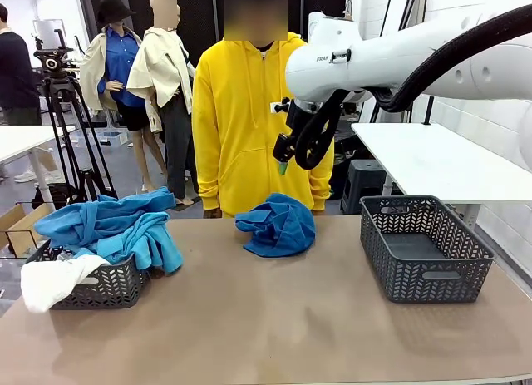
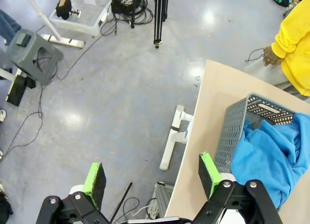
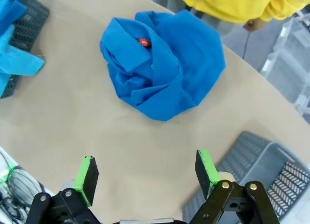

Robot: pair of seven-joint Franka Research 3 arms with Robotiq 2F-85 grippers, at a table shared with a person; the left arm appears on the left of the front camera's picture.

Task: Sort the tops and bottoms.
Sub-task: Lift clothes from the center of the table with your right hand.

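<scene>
Crumpled blue garment (image 3: 162, 71) is seen mid-surface (image 1: 274, 318), near the person's edge, between the filled left basket (image 1: 104, 285) and the empty right basket (image 1: 424, 248). It lies ahead of the right gripper (image 3: 147, 173), held above it with jaws wide and empty. The left gripper (image 2: 152, 180), likewise wide and empty, hangs beyond the surface's left edge, so the right arm is judged nearer.

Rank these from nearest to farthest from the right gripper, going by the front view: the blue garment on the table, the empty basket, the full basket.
Right gripper hangs open above the table's far middle.
1. Blue garment, just below it, mid-table.
2. Empty basket, on the right side.
3. Full basket, far left, piled with blue and white clothes.
</scene>
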